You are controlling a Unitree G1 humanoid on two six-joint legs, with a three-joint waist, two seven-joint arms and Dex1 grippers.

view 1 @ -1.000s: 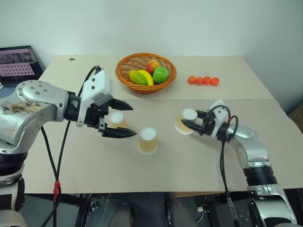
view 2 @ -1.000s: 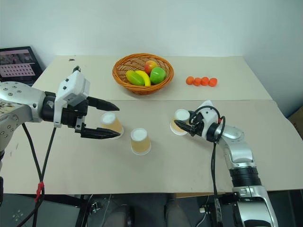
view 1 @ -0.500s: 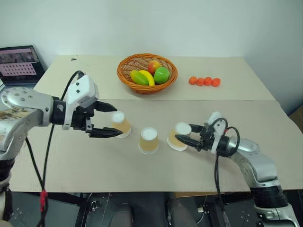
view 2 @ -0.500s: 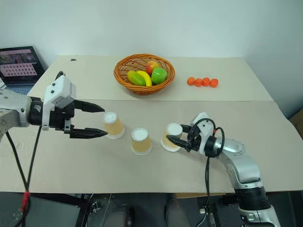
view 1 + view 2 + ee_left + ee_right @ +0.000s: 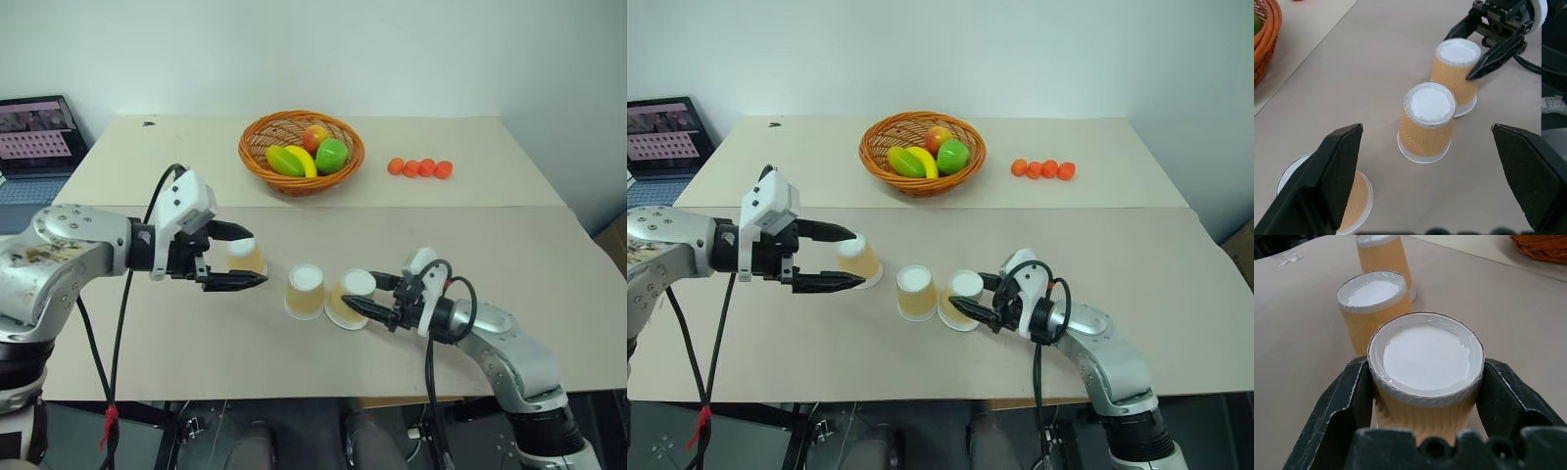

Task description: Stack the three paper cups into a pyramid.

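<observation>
Beige table (image 5: 490, 255) holds three paper cups (image 5: 305, 290), four fruits (image 5: 420, 168).

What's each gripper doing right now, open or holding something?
Left gripper: open, fingers near the leftmost paper cup, not closed on it.
Right gripper: shut on the rightmost paper cup.

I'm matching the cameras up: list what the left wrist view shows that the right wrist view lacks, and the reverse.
Left wrist only: the open left gripper with the left cup behind one finger, and the right gripper seen from outside, shut on the right cup.

Right wrist only: that grip up close, fingers pressing the cup's sides.

Both: three upside-down cups in a row, the middle cup close beside the right one, the basket edge and the table.
</observation>
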